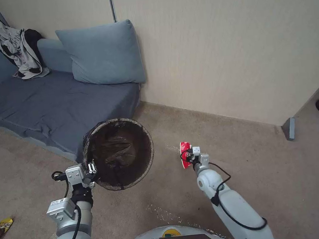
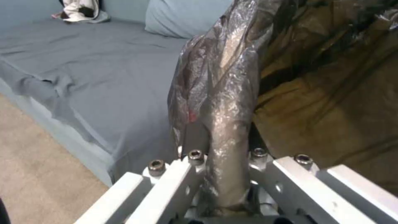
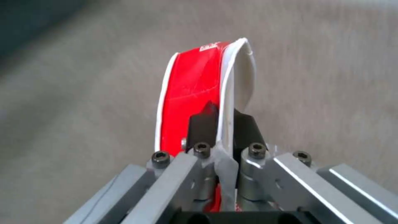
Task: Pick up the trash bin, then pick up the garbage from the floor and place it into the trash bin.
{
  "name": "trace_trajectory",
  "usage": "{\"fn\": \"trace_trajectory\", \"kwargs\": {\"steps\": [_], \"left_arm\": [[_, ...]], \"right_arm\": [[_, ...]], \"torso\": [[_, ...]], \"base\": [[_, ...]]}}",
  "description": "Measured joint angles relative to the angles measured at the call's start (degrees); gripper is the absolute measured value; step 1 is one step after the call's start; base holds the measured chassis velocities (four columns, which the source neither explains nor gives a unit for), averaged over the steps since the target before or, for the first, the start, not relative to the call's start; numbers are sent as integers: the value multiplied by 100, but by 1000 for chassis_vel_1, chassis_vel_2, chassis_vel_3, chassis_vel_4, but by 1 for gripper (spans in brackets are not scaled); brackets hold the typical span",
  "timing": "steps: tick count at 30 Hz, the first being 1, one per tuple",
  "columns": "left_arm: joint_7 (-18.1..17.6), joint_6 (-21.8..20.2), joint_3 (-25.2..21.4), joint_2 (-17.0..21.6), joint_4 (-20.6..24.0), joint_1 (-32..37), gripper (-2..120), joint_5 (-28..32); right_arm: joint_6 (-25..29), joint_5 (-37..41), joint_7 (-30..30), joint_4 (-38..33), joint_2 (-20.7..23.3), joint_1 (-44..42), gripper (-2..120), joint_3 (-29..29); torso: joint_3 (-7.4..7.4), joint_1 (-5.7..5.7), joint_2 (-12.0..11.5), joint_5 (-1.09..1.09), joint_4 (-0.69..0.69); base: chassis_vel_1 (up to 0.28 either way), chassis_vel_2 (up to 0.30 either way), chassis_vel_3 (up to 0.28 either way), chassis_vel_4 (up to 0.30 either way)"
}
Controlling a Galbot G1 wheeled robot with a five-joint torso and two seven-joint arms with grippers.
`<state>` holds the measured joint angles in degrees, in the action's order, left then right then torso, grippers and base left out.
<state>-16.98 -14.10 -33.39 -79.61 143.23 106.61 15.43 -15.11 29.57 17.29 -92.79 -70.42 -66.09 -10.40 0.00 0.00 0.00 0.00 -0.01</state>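
The trash bin point(image 1: 119, 153), lined with a dark bag, hangs above the carpet in front of the sofa, its mouth facing me. My left gripper point(image 1: 92, 168) is shut on its near-left rim; the left wrist view shows the bag-covered rim point(image 2: 226, 102) pinched between the fingers. To the right of the bin, my right gripper point(image 1: 188, 155) is shut on a piece of garbage, a red-and-white paper cup point(image 1: 185, 154). In the right wrist view the cup point(image 3: 195, 93) is held by its wall, flattened, over bare carpet.
A blue sofa point(image 1: 45, 104) with a cushion point(image 1: 104, 55) and clothes point(image 1: 21, 50) stands at the back left, against the wall. A yellow snack wrapper point(image 1: 0, 229) lies on the carpet at far left. A partition edge point(image 1: 289, 127) stands at right.
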Motion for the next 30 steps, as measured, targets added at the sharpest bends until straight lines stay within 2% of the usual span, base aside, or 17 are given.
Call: {"fn": "trace_trajectory", "kwargs": {"steps": [2,3,7,12,16,23,27,30], "left_arm": [[2,-9,7,9,0,-2,3,1],[2,-9,7,9,0,-2,3,1],[5,-40,13,19,0,3,3,3],[5,-75,12,43,0,6,3,23],[8,-95,12,70,0,10,3,34],[20,-99,40,53,0,26,3,25],[30,-100,41,53,0,31,3,17],[41,-100,41,57,0,44,3,6]], "right_arm": [[-97,68,-29,-637,270,-204,0,-14],[-97,68,-29,-637,270,-204,0,-14],[-226,166,-144,-1864,757,-584,0,-157],[-270,206,-224,-2409,994,-697,0,-320],[-533,698,-468,-3288,1488,-760,0,-607],[-770,1276,-967,-4126,2017,-568,0,-780],[-878,1714,-1265,-4490,2237,-370,0,-753],[-922,1937,-1724,-4687,2379,-85,0,-564]], "torso": [[0,0,0,0,0],[0,0,0,0,0],[0,0,0,-1,1],[0,0,0,0,2],[0,0,0,1,1],[0,0,0,0,1],[0,0,0,-1,2],[0,0,0,-1,1]], "base": [[0,0,0,0],[0,0,0,0],[0,0,0,0],[0,0,0,0],[0,0,0,0],[0,0,0,0],[0,0,0,0],[0,0,0,0]]}}
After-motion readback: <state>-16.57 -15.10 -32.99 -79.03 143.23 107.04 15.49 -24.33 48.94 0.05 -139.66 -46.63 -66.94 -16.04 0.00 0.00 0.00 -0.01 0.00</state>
